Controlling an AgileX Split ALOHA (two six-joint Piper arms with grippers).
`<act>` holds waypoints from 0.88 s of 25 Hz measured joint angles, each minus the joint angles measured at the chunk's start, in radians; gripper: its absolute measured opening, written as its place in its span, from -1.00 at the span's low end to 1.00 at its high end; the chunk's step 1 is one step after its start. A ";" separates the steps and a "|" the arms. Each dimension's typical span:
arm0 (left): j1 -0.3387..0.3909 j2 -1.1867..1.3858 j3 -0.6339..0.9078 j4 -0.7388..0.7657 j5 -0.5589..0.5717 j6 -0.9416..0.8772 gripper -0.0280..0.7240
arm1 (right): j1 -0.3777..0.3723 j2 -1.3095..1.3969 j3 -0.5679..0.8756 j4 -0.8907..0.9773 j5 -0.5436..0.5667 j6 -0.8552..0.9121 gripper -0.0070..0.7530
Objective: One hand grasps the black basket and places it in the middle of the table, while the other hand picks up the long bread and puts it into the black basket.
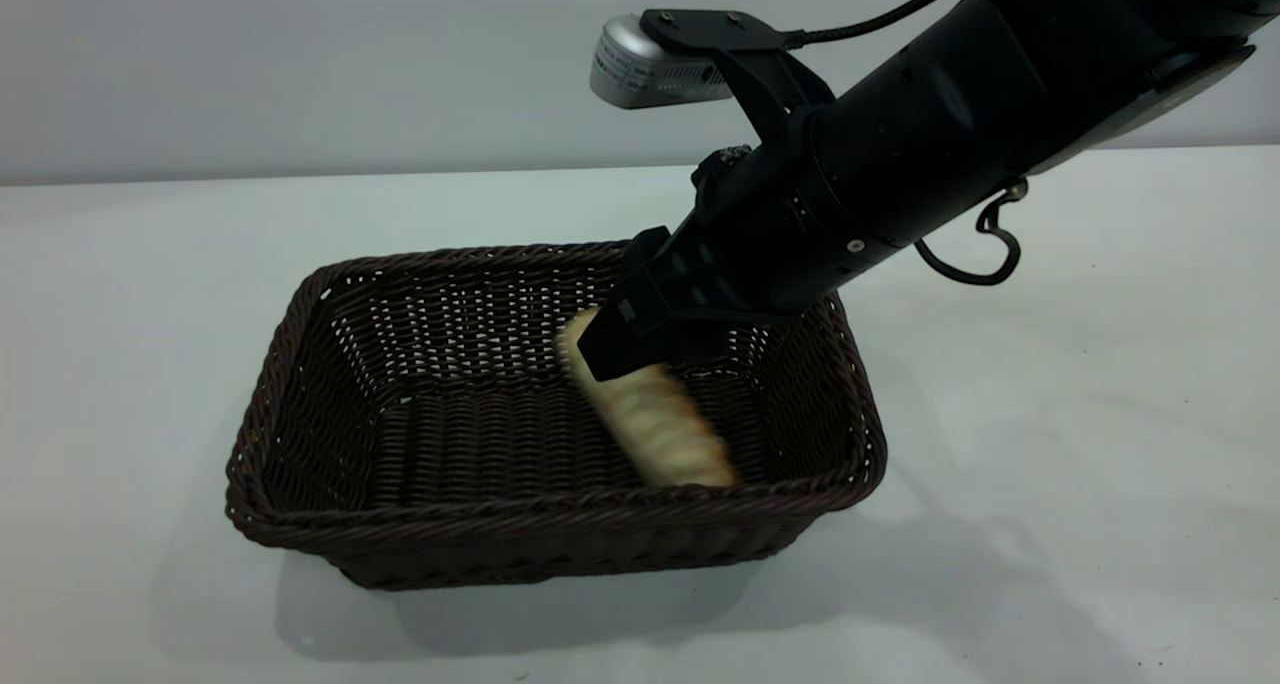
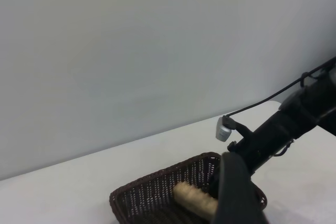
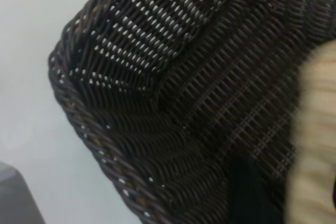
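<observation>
The black basket (image 1: 300, 524) stands in the middle of the table (image 1: 1050, 414). My right gripper (image 1: 615, 349) reaches down into its right half. The long bread (image 1: 665, 429) lies tilted between the jaws, its low end on the basket floor near the front wall. In the right wrist view one dark finger (image 3: 247, 192) stands a little apart from the bread (image 3: 317, 129), so the jaws look open, over the weave of the basket (image 3: 131, 77). My left gripper (image 2: 236, 198) hangs off to the side and looks across at the basket (image 2: 152, 198) and the bread (image 2: 194, 200).
The silver wrist camera (image 1: 640, 64) and a looping black cable (image 1: 985, 254) ride on the right arm above the basket's right rim. A plain grey wall stands behind the table.
</observation>
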 joint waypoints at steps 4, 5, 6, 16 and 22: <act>0.000 0.000 0.000 0.017 0.003 0.000 0.47 | 0.000 -0.079 0.000 -0.047 -0.056 0.006 0.09; 0.000 0.000 0.000 0.025 0.003 0.000 0.47 | 0.000 -0.119 0.000 -0.080 -0.074 0.018 0.07; 0.000 0.000 0.000 0.037 0.004 0.000 0.47 | 0.000 -0.176 0.000 -0.123 -0.085 0.047 0.03; 0.000 -0.024 0.010 0.217 0.005 -0.030 0.47 | 0.001 -0.699 0.000 -1.067 0.283 1.002 -0.06; 0.000 -0.074 0.167 0.310 0.005 -0.036 0.47 | 0.001 -1.001 0.115 -1.350 0.540 1.286 -0.10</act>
